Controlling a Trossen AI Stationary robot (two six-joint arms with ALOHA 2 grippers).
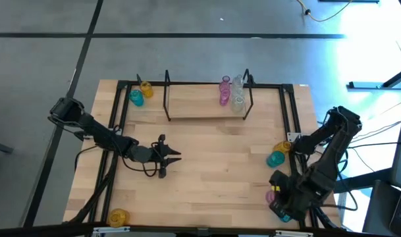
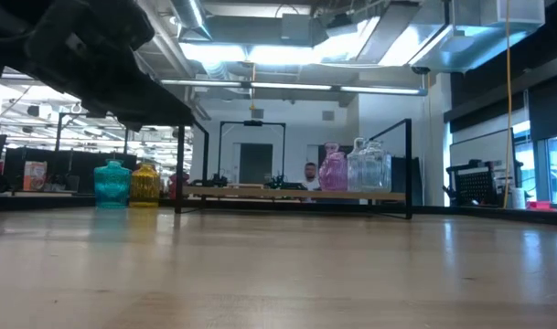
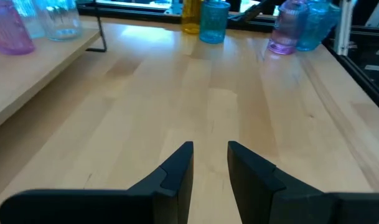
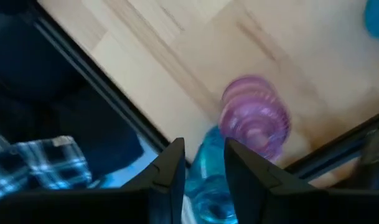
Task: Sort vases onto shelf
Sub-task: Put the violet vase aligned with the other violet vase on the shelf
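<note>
the left gripper [image 1: 176, 156] hovers over the bare middle of the desk [image 1: 213, 171], jaws slightly apart and holding nothing; the right gripper [image 4: 201, 163] hangs at the desk's right front corner above a blue vase [image 4: 205, 180] and a pink vase [image 4: 254, 121], jaws narrowly parted, gripping neither; the shelf [image 1: 207, 105] carries a pink vase and clear vases at its right end.
</note>
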